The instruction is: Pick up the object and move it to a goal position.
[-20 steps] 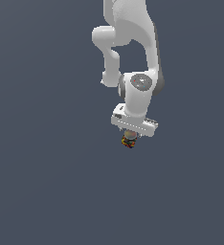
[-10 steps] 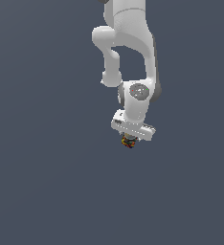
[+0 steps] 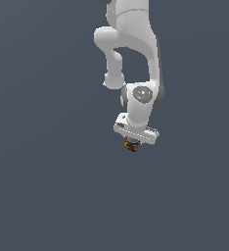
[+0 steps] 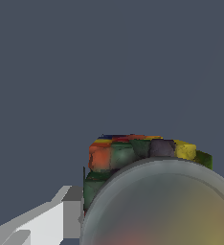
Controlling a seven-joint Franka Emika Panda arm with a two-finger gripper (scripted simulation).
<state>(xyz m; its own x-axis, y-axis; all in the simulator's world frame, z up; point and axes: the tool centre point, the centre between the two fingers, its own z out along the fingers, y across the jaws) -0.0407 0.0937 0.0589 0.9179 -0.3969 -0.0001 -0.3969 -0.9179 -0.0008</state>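
While the wrist view is filled closest to the lens by a pale, translucent rounded dome, the small boxy object mottled red, orange, yellow, green and dark [image 4: 133, 153] shows just behind that dome, its patchwork blocks forming a band along the dome's far edge. Beside it, one light grey finger [image 4: 42, 222] of the gripper runs up to the object's green side and appears to touch it; the other finger is out of sight, so the grasp cannot be confirmed from this view alone.

Seen from the exterior view, the white, wide-bodied parallel gripper [image 3: 131, 145] hangs pointing downward, and the same object [image 3: 131, 145] sits directly under its flat body, tucked between the fingertips and much narrower than the gripper's palm. Nothing else touches it in this view, which fits the fingers being clamped on it. Only a small mottled speck of red, yellow and dark colour shows there; finer detail is too small to tell.

Farther back and above, the glossy white jointed robot arm [image 3: 128, 39] rises from the wrist through a round joint to the upper edge of the picture. Behind everything lies a plain, featureless dark blue-grey background [image 3: 38, 171].
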